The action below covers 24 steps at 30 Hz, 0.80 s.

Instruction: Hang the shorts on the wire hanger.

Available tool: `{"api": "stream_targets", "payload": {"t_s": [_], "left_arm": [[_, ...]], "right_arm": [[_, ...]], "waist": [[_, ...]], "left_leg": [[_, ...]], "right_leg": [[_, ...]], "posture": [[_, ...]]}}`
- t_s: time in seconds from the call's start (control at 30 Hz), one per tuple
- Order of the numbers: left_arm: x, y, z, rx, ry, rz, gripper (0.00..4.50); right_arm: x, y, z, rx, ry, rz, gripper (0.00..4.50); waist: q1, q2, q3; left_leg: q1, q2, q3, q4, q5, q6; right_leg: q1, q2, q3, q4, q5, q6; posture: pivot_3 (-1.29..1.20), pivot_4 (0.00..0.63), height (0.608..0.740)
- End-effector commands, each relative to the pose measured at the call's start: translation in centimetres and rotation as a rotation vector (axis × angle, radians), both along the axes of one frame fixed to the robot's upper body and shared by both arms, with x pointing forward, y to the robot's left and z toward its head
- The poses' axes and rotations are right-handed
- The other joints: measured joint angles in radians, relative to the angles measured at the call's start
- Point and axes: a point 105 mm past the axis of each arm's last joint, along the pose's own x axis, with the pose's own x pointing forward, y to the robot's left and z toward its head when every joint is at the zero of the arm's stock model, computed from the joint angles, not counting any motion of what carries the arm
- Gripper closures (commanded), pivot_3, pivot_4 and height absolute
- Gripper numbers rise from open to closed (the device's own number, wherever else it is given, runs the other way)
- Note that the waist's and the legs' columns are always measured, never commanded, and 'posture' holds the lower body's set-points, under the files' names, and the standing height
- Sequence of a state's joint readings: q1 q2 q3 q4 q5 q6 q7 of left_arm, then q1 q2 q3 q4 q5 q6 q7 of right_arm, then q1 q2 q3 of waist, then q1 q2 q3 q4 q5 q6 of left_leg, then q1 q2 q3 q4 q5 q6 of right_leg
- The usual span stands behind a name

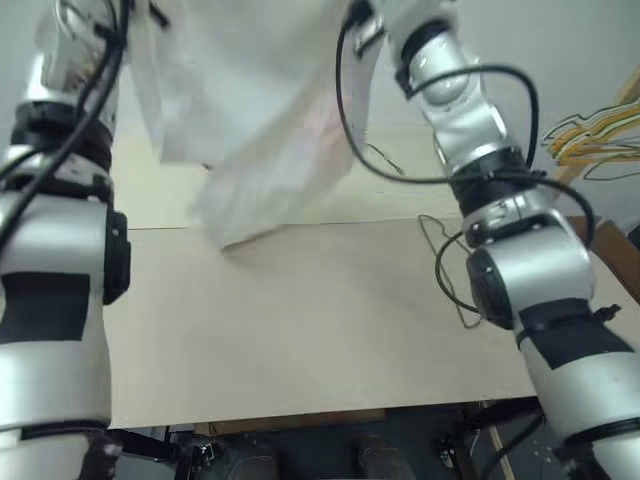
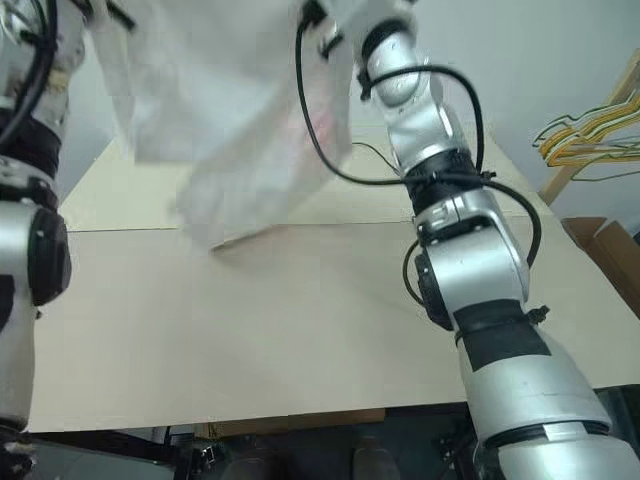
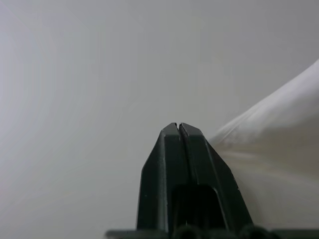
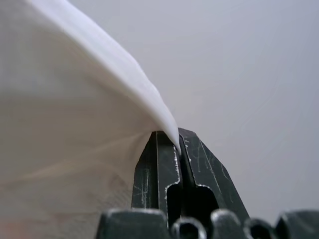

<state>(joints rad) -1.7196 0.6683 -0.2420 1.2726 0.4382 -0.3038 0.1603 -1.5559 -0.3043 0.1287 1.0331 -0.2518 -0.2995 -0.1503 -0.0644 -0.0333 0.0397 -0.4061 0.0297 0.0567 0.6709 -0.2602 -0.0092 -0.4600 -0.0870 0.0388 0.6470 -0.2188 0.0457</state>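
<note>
The white shorts hang in the air over the far half of the table, spread between my two raised arms. Their lower end dangles just above the tabletop, and a faint pink print shows on the right side. In the right wrist view my right gripper is shut on an edge of the shorts. In the left wrist view my left gripper is shut, and the shorts' fabric stretches away from beside its fingers. The thin wire hanger lies flat on the table at the right, partly hidden behind my right arm.
The pale wooden table spans the view, its near edge at the bottom. A bunch of yellow and wooden hangers hangs at the far right. A cardboard box stands past the table's right side.
</note>
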Motion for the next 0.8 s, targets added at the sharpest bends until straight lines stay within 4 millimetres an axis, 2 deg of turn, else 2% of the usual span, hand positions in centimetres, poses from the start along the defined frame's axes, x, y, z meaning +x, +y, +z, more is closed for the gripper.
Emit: {"api": "stream_targets", "payload": {"t_s": [0.03, 0.1, 0.17, 0.23, 0.27, 0.3, 0.33, 0.37, 0.4, 0.47, 0.57, 0.67, 0.77, 0.8], "left_arm": [[-3.4, 0.7, 3.3, -0.024, -0.273, 0.027, 4.5], [-2.7, 0.1, 1.9, 0.002, -0.235, -0.06, 4.5], [-1.8, -0.7, -0.5, 0.06, -0.159, -0.16, 4.5], [-0.9, -1.9, -4.3, 0.108, -0.028, -0.337, 4.5], [-0.7, -2.3, -6.8, 0.142, 0.041, -0.424, 4.5], [-0.7, -2.5, -8.8, 0.162, 0.107, -0.495, 4.5], [-0.9, -2.5, -10.0, 0.172, 0.145, -0.538, 4.5], [-1.2, -2.5, -12.2, 0.19, 0.22, -0.603, 4.5], [-1.9, -2.4, -15.3, 0.201, 0.345, -0.667, 4.5], [-4.6, -2.4, -20.7, 0.235, 0.571, -0.79, 4.5], [-8.9, -1.8, -26.0, 0.249, 0.895, -0.858, 4.5], [-11.8, -1.1, -28.0, 0.279, 1.093, -0.861, 4.5], [-14.5, -0.1, -29.7, 0.338, 1.321, -0.852, 4.5], [-15.5, 0.2, -30.4, 0.364, 1.413, -0.844, 4.5]], "right_arm": [[-2.0, -1.4, 1.1, 0.039, -0.201, 0.003, 4.44], [-1.5, -1.5, -1.5, -0.089, -0.206, -0.022, 4.44], [-0.9, -1.8, -4.4, -0.202, -0.175, -0.031, 4.44], [-0.5, -2.1, -8.0, -0.34, -0.12, -0.012, 4.44], [-0.4, -2.2, -10.5, -0.436, -0.073, 0.02, 4.44], [-0.6, -2.2, -12.4, -0.513, -0.039, 0.054, 4.44], [-0.8, -2.2, -13.6, -0.558, -0.02, 0.078, 4.44], [-1.0, -2.2, -15.5, -0.628, 0.022, 0.118, 4.44], [-1.7, -2.0, -17.9, -0.716, 0.06, 0.187, 4.44], [-3.2, -1.9, -22.2, -0.863, 0.146, 0.307, 4.44], [-5.3, -1.6, -26.5, -1.001, 0.232, 0.466, 4.44], [-7.2, -1.2, -28.9, -1.081, 0.274, 0.588, 4.44], [-9.1, -1.1, -31.2, -1.172, 0.313, 0.688, 4.44], [-9.5, -1.3, -31.9, -1.203, 0.332, 0.705, 4.44]], "waist": [[-0.009, 0.0, 0.0], [-0.012, 0.0, 0.0], [-0.015, 0.0, 0.0], [-0.018, 0.0, 0.0], [-0.021, 0.001, 0.0], [-0.024, 0.0, 0.0], [-0.03, 0.0, 0.0], [-0.037, 0.001, 0.0], [-0.049, 0.001, 0.0], [-0.082, 0.001, 0.0], [-0.124, 0.001, 0.0], [-0.129, 0.001, 0.0], [-0.119, 0.001, 0.0], [-0.112, 0.001, 0.001]], "left_leg": [[0.0, -0.002, 0.001, -0.003, -0.001, 0.001], [0.0, -0.007, 0.004, -0.005, -0.002, 0.003], [0.001, -0.009, 0.005, -0.004, -0.003, 0.005], [0.002, -0.01, 0.006, -0.002, -0.001, 0.007], [0.006, -0.01, 0.006, -0.001, -0.001, 0.007], [0.01, -0.01, 0.006, -0.001, 0.0, 0.008], [0.012, -0.01, 0.006, 0.0, 0.0, 0.009], [0.013, -0.01, 0.005, 0.002, 0.0, 0.009], [0.013, -0.01, 0.005, 0.005, 0.0, 0.01], [0.014, -0.009, 0.004, 0.007, -0.001, 0.011], [0.017, -0.008, -0.004, 0.008, -0.003, 0.014], [0.019, -0.006, -0.005, 0.009, -0.008, 0.024], [0.033, -0.006, -0.005, 0.009, -0.01, 0.026], [0.042, -0.005, -0.005, 0.008, -0.01, 0.027]], "right_leg": [[0.0, -0.003, -0.002, -0.002, -0.001, 0.001], [0.001, -0.008, -0.002, -0.009, -0.002, 0.003], [0.005, -0.01, -0.002, -0.013, -0.003, 0.005], [0.011, -0.011, -0.002, -0.02, -0.003, 0.007], [0.017, -0.011, -0.003, -0.02, -0.003, 0.007], [0.023, -0.011, -0.003, -0.022, -0.003, 0.007], [0.025, -0.011, -0.003, -0.021, -0.003, 0.007], [0.027, -0.011, -0.003, -0.02, -0.003, 0.008], [0.027, -0.011, -0.003, -0.019, -0.002, 0.009], [0.027, -0.011, 0.001, -0.017, -0.002, 0.009], [0.028, -0.01, 0.006, -0.015, -0.001, 0.01], [0.031, -0.009, 0.005, -0.015, 0.0, 0.009], [0.045, -0.009, 0.005, -0.018, 0.0, 0.009], [0.054, -0.008, 0.005, -0.019, 0.0, 0.009]], "posture": [[-0.02, 0.0, 0.74], [-0.02, 0.0, 0.74], [-0.01, 0.0, 0.74], [-0.01, 0.0, 0.74], [-0.01, 0.0, 0.74], [-0.01, 0.0, 0.74], [-0.01, 0.0, 0.74], [-0.01, 0.0, 0.74], [0.0, 0.0, 0.74], [0.0, 0.0, 0.74], [0.01, 0.0, 0.74], [0.02, 0.0, 0.74], [0.03, 0.0, 0.74], [0.03, 0.0, 0.74]]}}
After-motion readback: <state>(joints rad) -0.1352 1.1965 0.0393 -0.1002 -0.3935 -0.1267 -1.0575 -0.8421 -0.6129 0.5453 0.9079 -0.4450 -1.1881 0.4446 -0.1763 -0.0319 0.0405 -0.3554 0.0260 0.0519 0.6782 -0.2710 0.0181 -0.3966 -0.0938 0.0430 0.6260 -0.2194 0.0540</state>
